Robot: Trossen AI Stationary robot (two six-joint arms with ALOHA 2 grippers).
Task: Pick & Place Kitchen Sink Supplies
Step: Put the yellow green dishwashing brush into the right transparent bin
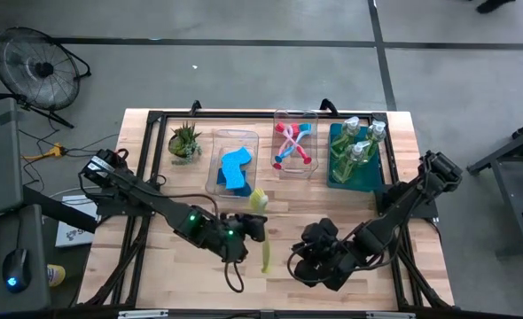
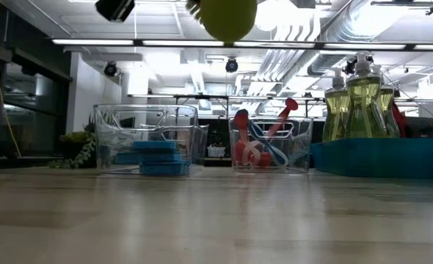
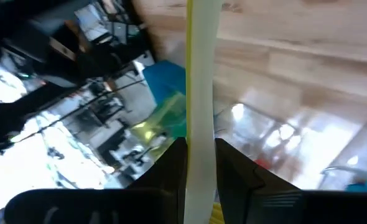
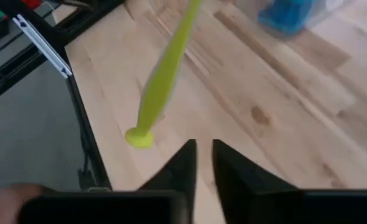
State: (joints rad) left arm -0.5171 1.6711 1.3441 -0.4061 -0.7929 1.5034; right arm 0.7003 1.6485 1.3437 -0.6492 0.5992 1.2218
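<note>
Left gripper (image 1: pixel 254 226) clamps yellow-green brush (image 1: pixel 263 232) above table (image 1: pixel 155 266); right gripper (image 1: pixel 308 257) nearly shut, empty; sponge bin (image 1: pixel 233 162) beyond.

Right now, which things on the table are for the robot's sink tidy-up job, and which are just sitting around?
For the job:
- yellow-green dish brush, held in the left claw
- blue sponges
- red and teal brushes
- soap bottles

Just there:
- spiky potted plant
- clear bins
- teal bin
- fan on the floor
</note>
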